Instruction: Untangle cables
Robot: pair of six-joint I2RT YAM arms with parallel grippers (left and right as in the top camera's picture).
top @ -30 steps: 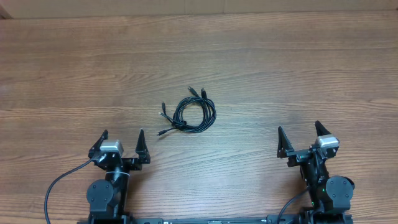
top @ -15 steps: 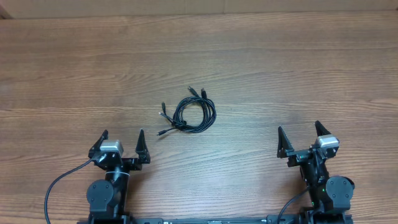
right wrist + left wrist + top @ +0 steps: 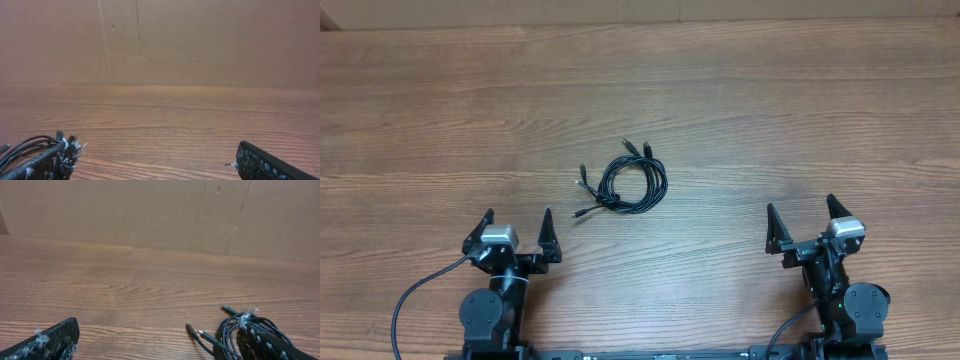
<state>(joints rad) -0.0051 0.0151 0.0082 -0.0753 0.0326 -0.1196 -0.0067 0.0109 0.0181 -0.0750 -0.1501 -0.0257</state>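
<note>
Cables (image 3: 625, 183): coiled in one loose tangle of loops near the middle of the wooden worktop (image 3: 770, 120), small plugs poking out at the top and at the left side. Lying flat, touched by nothing. Left hand (image 3: 517, 215): wide open, empty, at the near edge, short of the tangle and a little to its left. Right hand (image 3: 800, 204): wide open too, empty, at the near edge, well apart from the tangle. Brown cardboard wall (image 3: 150, 210) behind the worktop.
</note>
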